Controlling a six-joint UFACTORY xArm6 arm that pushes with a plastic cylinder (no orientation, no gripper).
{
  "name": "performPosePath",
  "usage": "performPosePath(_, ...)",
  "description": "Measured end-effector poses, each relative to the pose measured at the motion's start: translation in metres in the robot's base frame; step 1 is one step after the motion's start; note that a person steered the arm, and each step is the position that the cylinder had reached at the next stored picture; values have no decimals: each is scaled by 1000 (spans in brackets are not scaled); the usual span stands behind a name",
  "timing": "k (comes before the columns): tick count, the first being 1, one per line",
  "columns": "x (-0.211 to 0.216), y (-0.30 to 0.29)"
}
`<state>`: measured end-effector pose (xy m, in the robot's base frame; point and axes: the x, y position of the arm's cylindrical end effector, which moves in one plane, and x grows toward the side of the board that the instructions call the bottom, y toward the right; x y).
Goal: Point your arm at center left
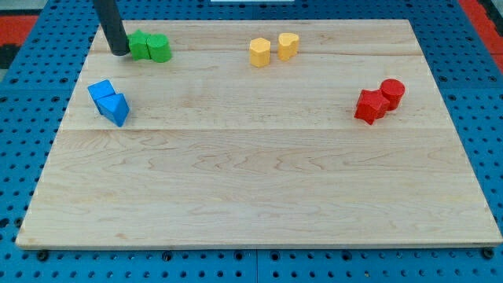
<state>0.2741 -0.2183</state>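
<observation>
Dark rod coming down from the view's top left, my tip point(120, 53) planted on the worktop point(259, 189) near its top-left corner, touching or just beside the left edge of the green pair. No jaws on this end effector, only the plain rod, nothing held. Centre-left stretch of the board lying below my tip, toward the view's bottom, past the blue pair. Right of my tip, a green block point(141, 45) of unclear shape and a green cylinder point(159, 49), side by side and touching. Below those, near the left edge, a blue cube point(100, 93) and a blue triangular block point(117, 108), pressed together. Along the top, near the middle, a yellow cylinder-like block point(260, 52) and a second yellow block point(288, 45) of rounded shape, just beside each other. Over at the view's right, a red star-like block point(370, 105) and a red cylinder point(392, 92), touching. Blue pegboard surface point(23, 110) surrounding the pale wooden board on all sides.
</observation>
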Motion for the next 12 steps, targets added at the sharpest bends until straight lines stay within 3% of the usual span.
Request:
performPosePath(3, 9, 12)
performPosePath(4, 48, 12)
performPosePath(5, 49, 12)
performPosePath(7, 49, -47)
performPosePath(12, 117, -64)
